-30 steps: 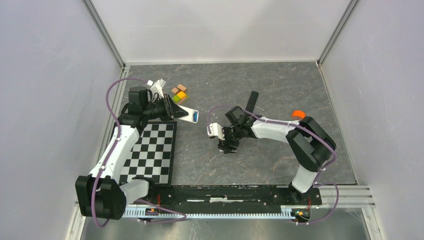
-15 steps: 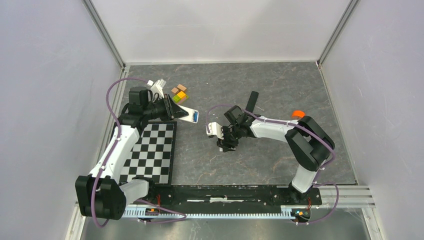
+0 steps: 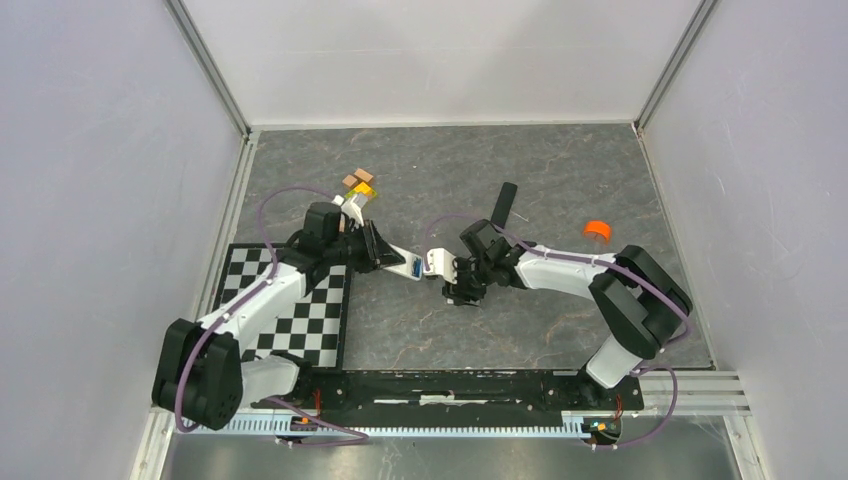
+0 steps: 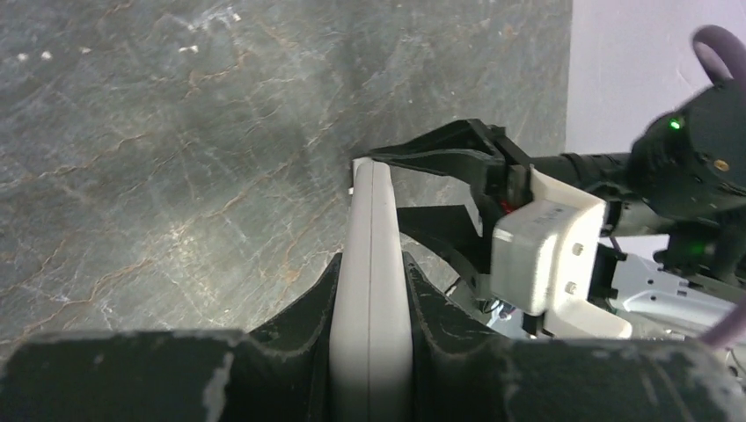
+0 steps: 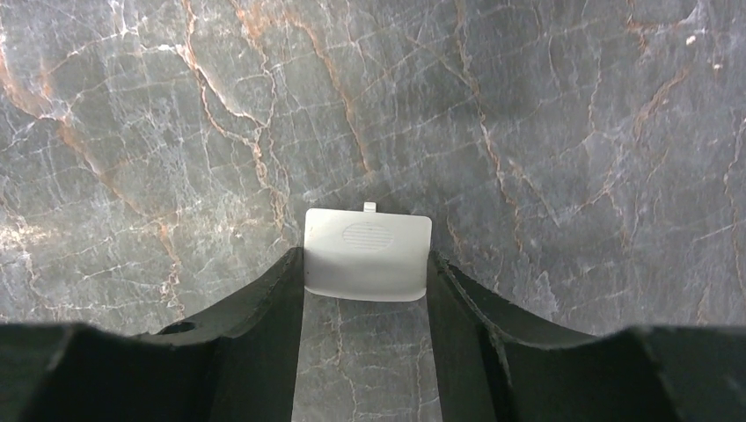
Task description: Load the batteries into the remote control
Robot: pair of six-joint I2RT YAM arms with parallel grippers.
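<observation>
Fig.: L claw (image 4: 369, 268) clamps remote control (image 4: 371, 211) edge-on above surface (image 5: 176, 88). R claw (image 5: 365, 264) pinches battery cover (image 5: 368, 239) by 2 edges. Blue battery (image 3: 413, 267) looks seated. Best approach: align cover tab w/ slot, slide flat.

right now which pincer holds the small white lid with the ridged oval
The right pincer, clamping that small white plastic lid; the left pincer grips the slim white remote control.
</observation>
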